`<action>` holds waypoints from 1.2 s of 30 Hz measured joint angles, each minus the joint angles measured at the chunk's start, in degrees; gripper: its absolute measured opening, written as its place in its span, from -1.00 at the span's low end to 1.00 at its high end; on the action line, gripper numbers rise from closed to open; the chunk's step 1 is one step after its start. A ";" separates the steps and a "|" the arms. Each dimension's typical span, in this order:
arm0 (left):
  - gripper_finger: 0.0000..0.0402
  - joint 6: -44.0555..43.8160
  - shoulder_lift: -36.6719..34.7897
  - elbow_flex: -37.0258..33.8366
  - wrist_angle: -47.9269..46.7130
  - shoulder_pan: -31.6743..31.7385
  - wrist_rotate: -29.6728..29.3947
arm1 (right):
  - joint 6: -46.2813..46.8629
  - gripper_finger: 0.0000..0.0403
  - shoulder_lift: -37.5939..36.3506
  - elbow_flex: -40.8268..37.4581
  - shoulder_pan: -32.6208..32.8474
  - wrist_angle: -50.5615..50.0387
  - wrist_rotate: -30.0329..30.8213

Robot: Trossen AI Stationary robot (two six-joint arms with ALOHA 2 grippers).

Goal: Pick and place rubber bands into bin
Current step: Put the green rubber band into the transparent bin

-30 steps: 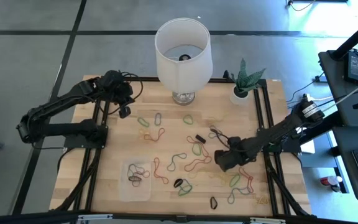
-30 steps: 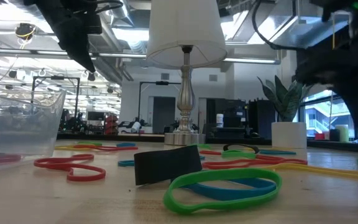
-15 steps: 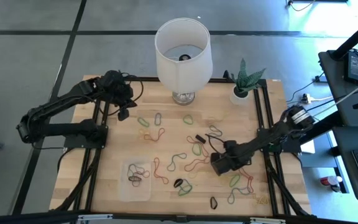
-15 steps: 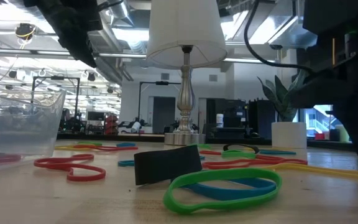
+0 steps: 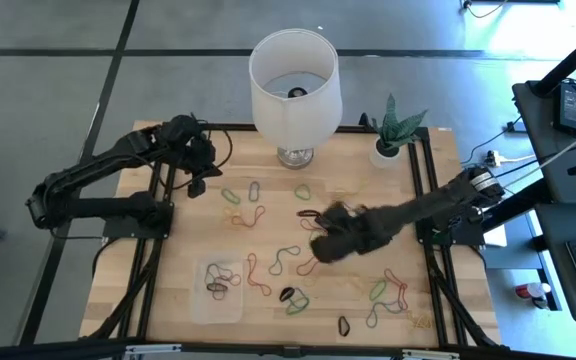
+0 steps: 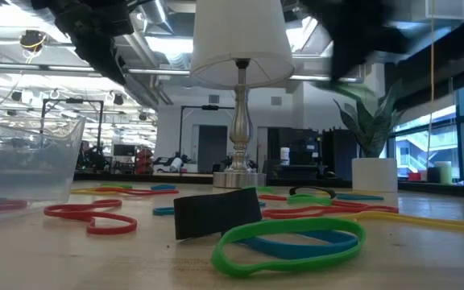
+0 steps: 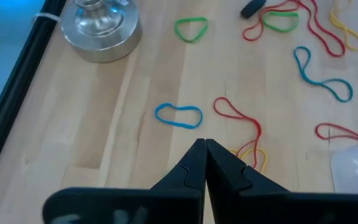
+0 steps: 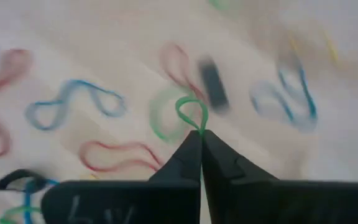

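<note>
Many rubber bands (image 5: 258,215) in red, green, blue, yellow and black lie scattered flat on the wooden table. The clear bin (image 5: 220,290) stands near the front left with a few bands in it; the low view shows it at the left (image 6: 22,161). My right gripper (image 5: 326,243), blurred with motion, is above the table's middle and shut on a green rubber band (image 8: 191,115). My left gripper (image 5: 198,183) hangs shut and empty over the far left corner, above a blue band (image 7: 178,116). My right gripper pinches the green rubber band between its two fingertips. A small loop of it (image 8: 190,107) stands out past the tips, and the fingers hide the rest. The fingers slant down toward the table from its right side.
A lamp with a white shade (image 5: 294,75) stands at the far middle. A plant in a white pot (image 5: 393,140) is at the far right. A small black block (image 6: 216,213) lies among the bands near the middle. Black frame rails (image 5: 158,250) run along both sides.
My right gripper has shut and taken hold of a green band. It has risen and swung from the near right toward the table's middle, rolling as it went. The bands on the table and the bin have stayed where they were.
</note>
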 joint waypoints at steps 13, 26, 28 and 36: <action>-0.99 1.67 0.00 0.00 0.02 -1.03 -1.16 | -40.76 -0.99 11.06 17.85 -13.62 20.80 -1.39; -0.98 1.65 -0.02 0.00 0.02 -1.03 -1.42 | -55.69 -1.00 18.00 24.99 -17.65 21.05 -14.85; -0.98 1.65 -0.01 0.00 0.03 -1.03 -1.42 | -57.72 -1.00 18.47 25.02 -16.96 22.23 -16.50; -0.96 1.65 -0.02 0.00 0.02 -1.03 -1.42 | -62.29 -1.00 22.44 25.02 -12.20 36.25 -23.49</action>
